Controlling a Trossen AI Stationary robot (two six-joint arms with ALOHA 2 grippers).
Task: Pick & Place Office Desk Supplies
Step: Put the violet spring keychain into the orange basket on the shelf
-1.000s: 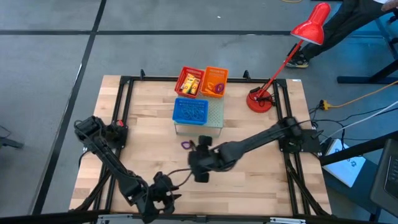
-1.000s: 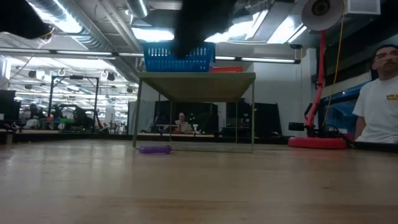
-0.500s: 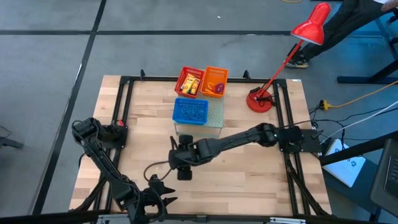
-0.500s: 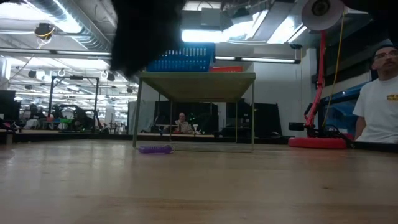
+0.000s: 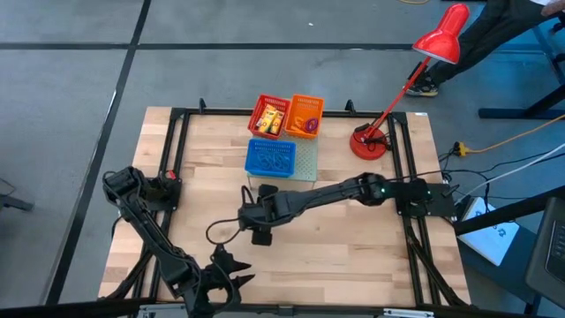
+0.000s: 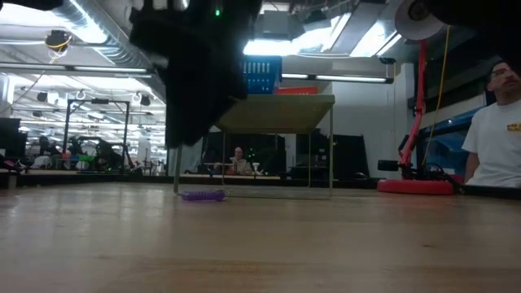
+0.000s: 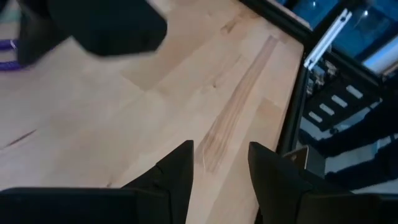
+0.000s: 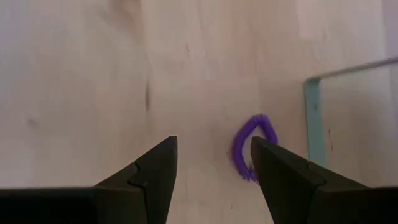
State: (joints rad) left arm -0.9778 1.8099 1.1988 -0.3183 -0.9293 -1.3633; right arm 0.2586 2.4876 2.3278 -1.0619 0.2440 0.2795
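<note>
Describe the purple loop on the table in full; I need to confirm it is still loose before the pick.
The purple loop is a thin coiled-looking band, bent into a narrow teardrop and lying flat on the bare wooden table. It sits just beside a leg of the green stand, apart from it. The right pincer hangs open over it; one finger overlaps its edge in this view. Nothing visibly grips it.

loop (image 8: pixel 254 148) on table (image 5: pixel 353 230), beside shelf (image 5: pixel 305 168)
</note>
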